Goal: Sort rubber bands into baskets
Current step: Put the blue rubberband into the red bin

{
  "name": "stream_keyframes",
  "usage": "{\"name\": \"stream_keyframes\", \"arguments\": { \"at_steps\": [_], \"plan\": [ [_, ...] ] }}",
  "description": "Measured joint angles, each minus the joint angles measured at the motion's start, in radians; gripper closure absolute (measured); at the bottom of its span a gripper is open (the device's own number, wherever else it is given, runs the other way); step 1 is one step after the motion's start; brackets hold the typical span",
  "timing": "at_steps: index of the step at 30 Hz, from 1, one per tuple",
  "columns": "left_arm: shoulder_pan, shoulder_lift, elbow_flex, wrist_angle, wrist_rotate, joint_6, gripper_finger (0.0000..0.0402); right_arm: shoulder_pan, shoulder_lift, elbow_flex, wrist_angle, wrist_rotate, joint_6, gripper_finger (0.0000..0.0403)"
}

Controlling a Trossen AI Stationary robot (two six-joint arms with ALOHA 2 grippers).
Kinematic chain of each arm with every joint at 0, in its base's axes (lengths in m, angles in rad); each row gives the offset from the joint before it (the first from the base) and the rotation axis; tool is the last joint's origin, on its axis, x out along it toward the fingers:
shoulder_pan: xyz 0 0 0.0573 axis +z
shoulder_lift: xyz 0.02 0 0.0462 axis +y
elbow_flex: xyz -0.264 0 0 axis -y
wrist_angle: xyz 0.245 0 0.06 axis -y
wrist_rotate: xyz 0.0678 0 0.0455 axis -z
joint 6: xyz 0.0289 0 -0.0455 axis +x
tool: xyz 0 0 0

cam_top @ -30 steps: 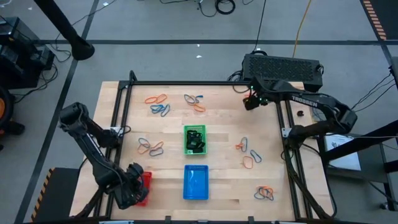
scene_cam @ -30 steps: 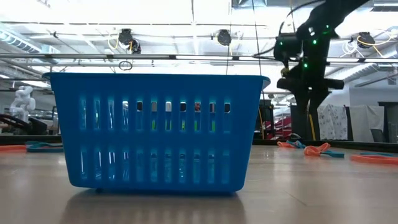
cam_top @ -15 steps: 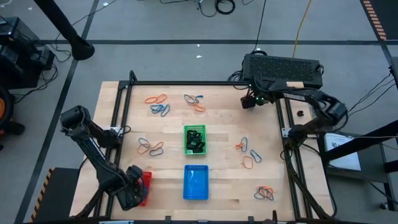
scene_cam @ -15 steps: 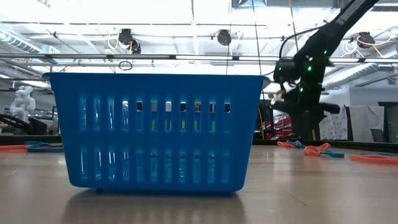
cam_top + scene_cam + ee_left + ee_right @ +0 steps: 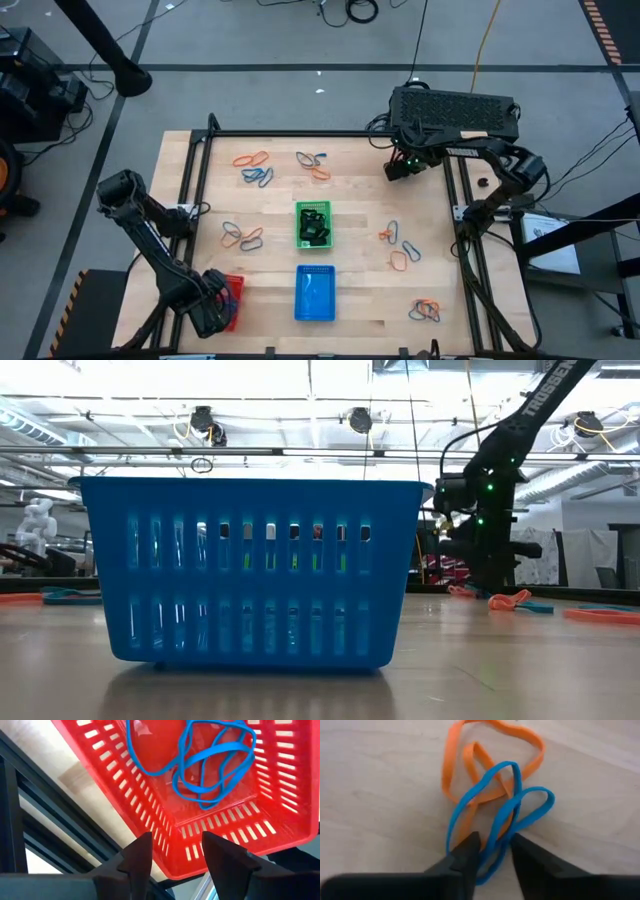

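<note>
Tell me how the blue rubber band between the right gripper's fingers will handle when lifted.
Probably floppy: the blue rubber band lies in thin, bent loops. It crosses an orange band, so that may drag along. The right gripper straddles several strands, which look light.

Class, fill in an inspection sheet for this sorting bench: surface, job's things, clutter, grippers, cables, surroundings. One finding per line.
Surface: wooden table, black frame rails.
Job's things: green basket holding black bands; blue basket; red basket holding blue bands; orange and blue loose bands scattered in clusters.
Clutter: small black object on the table, right of the rails.
Grippers: left gripper over the red basket, jaws apart; right gripper straddling a blue band tangled with an orange one.
Cables: on the floor beyond the table.
Surroundings: workshop, ceiling lights.
</note>
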Motion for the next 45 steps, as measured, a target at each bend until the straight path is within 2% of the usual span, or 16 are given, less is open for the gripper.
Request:
{"name": "stream_keyframes", "arguments": {
  "at_steps": [3, 4, 13, 16, 19, 23, 26, 34, 45],
  "plan": [
    [0.000, 0.000, 0.000, -0.001, -0.003, 0.009, 0.0222, 0.005, -0.020, -0.003, -0.007, -0.013, -0.016, 0.0379],
    [0.000, 0.000, 0.000, -0.001, -0.006, 0.012, 0.0222, 0.006, -0.032, -0.003, -0.014, -0.021, -0.027, 0.0390],
    [0.005, 0.000, 0.000, -0.006, -0.114, 0.059, 0.0222, 0.006, -0.218, 0.028, -0.090, -0.030, -0.020, 0.0399],
    [0.027, -0.002, 0.000, 0.015, -0.172, 0.103, 0.0222, 0.009, -0.294, 0.029, -0.109, -0.097, -0.002, 0.0401],
    [0.060, -0.013, 0.000, 0.099, -0.267, 0.232, 0.0222, 0.024, -0.351, 0.029, -0.118, -0.156, 0.011, 0.0401],
    [0.121, -0.035, 0.000, 0.156, -0.347, 0.401, 0.0222, 0.035, -0.375, 0.029, -0.162, -0.069, 0.039, 0.0402],
    [0.175, -0.040, 0.000, 0.158, -0.364, 0.475, 0.0222, 0.034, -0.361, 0.029, -0.183, -0.018, 0.065, 0.0402],
    [0.244, -0.040, 0.000, 0.168, -0.364, 0.605, 0.0222, 0.042, -0.309, 0.012, -0.170, -0.012, 0.106, 0.0370],
    [0.243, -0.040, 0.000, 0.166, -0.363, 0.613, 0.0222, 0.042, -0.216, -0.029, -0.137, -0.011, 0.091, 0.0300]
  ]
}}
